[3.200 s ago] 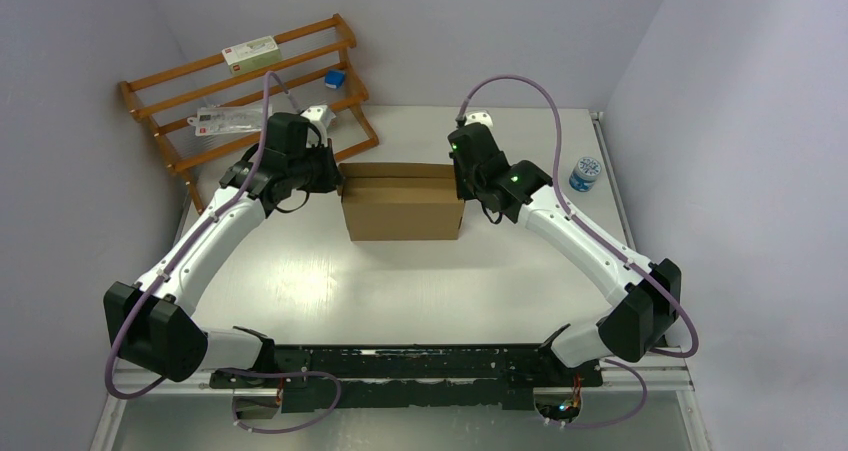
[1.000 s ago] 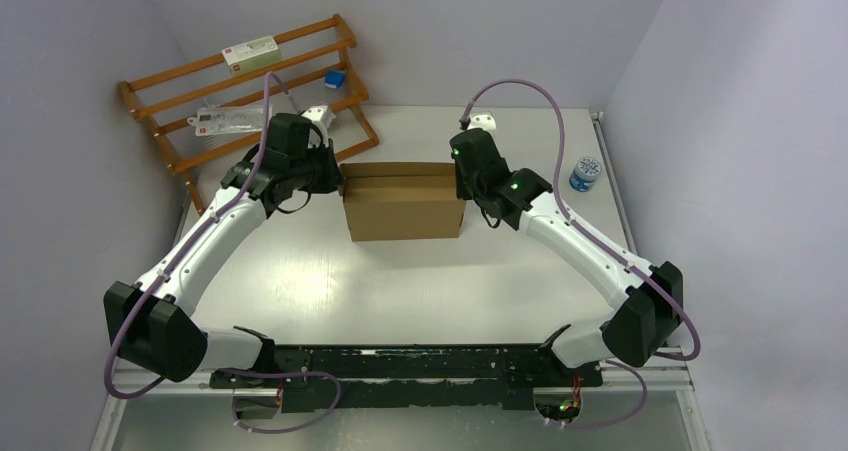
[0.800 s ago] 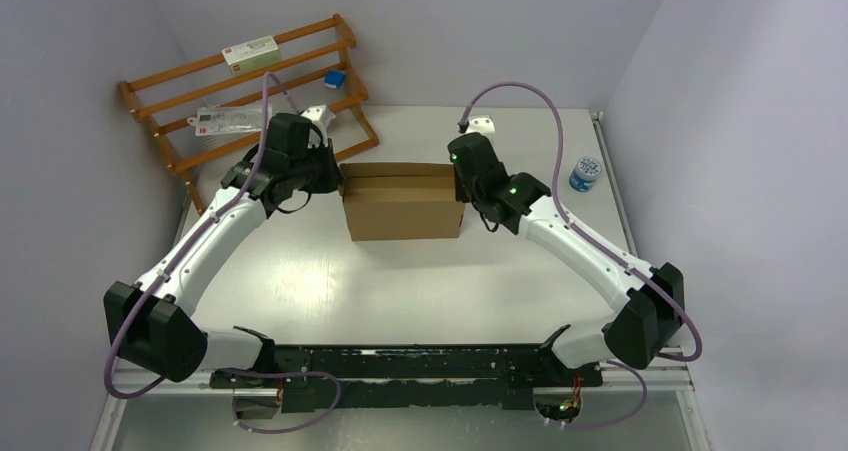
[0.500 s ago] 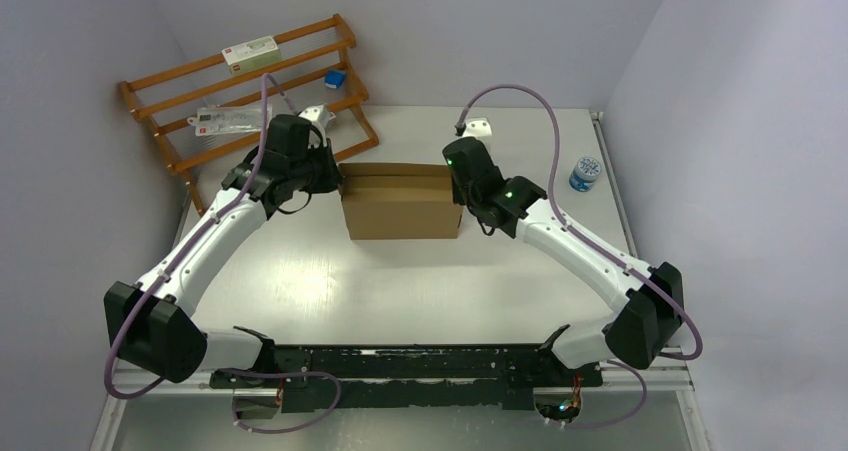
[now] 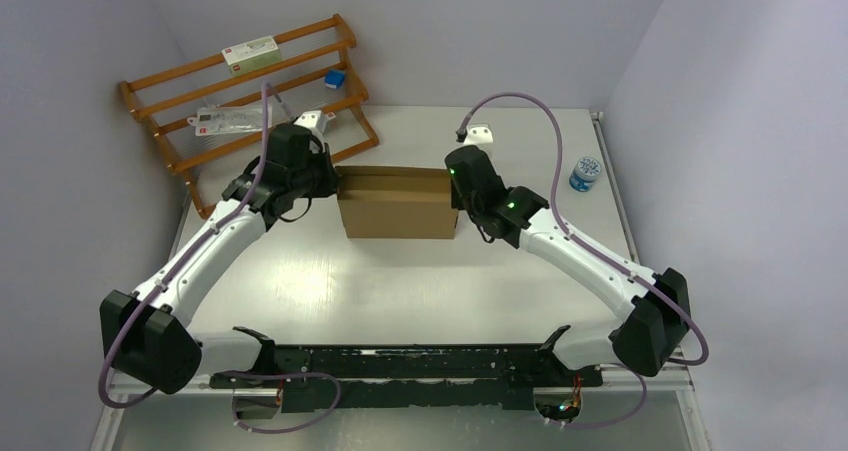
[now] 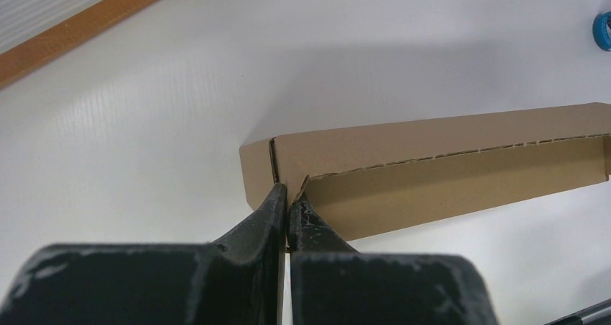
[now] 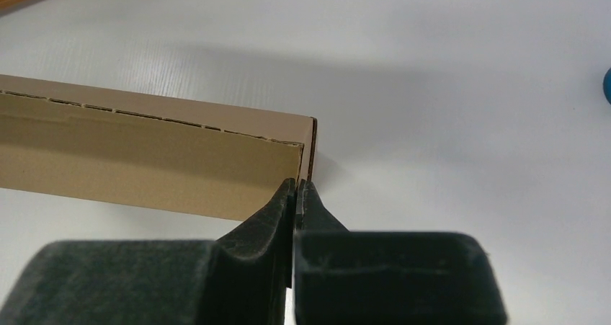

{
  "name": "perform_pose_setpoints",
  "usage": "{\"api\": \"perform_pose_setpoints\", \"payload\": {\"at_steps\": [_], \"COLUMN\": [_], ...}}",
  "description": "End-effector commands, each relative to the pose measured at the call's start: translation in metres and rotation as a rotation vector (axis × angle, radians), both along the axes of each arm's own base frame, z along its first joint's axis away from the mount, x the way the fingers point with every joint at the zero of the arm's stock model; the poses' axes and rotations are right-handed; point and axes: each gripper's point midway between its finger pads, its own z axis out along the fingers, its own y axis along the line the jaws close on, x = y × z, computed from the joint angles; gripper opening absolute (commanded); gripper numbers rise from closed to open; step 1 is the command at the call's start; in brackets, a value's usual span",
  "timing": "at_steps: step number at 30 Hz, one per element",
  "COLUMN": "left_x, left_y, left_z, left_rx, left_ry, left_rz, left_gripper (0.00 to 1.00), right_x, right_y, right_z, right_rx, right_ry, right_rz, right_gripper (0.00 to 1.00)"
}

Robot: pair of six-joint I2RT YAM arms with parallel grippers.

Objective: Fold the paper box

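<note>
The paper box (image 5: 398, 203) is plain brown cardboard, held up as a shallow rectangular box above the middle of the table. My left gripper (image 5: 334, 179) is shut on the box's left end wall; in the left wrist view its jaws (image 6: 287, 195) pinch the cardboard edge of the box (image 6: 432, 166). My right gripper (image 5: 458, 186) is shut on the box's right end wall; in the right wrist view its jaws (image 7: 297, 188) pinch the edge of the box (image 7: 144, 166). The box's inside is partly visible.
A wooden rack (image 5: 240, 91) with small packets and a blue cube stands at the back left. A small white part of my right arm shows behind the box. A blue jar (image 5: 584, 173) with a whitish lid stands at the right edge, next to the wall.
Both grippers have stayed nearly in place with the box between them. The box's top face looks much the same as before.
</note>
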Motion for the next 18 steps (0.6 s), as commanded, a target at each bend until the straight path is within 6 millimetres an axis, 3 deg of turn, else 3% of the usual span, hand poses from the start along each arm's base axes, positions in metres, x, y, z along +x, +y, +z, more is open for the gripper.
{"api": "perform_pose_setpoints", "payload": {"at_steps": [1, 5, 9, 13, 18], "left_x": [-0.034, -0.038, -0.038, -0.037, -0.035], "left_y": [-0.017, -0.011, -0.010, -0.008, -0.002], "left_z": [-0.045, -0.054, -0.056, -0.045, -0.012], "left_rx": [-0.031, -0.020, -0.017, -0.013, -0.022], "left_ry": [0.142, 0.123, 0.092, 0.043, -0.071], "left_rz": [-0.082, -0.067, -0.079, -0.090, -0.078], "left_gripper": [0.05, 0.05, 0.06, 0.22, 0.42], "right_x": [-0.025, -0.025, -0.026, -0.024, -0.017], "right_y": [0.032, 0.031, 0.028, 0.023, 0.011], "right_z": [-0.022, -0.006, 0.014, 0.033, 0.049], "right_rx": [0.083, 0.103, 0.152, 0.188, 0.246], "right_ry": [0.092, 0.055, 0.007, -0.022, -0.061], "right_rz": [0.137, 0.147, 0.150, 0.140, 0.086], "right_gripper": [0.05, 0.17, 0.36, 0.53, 0.65]}}
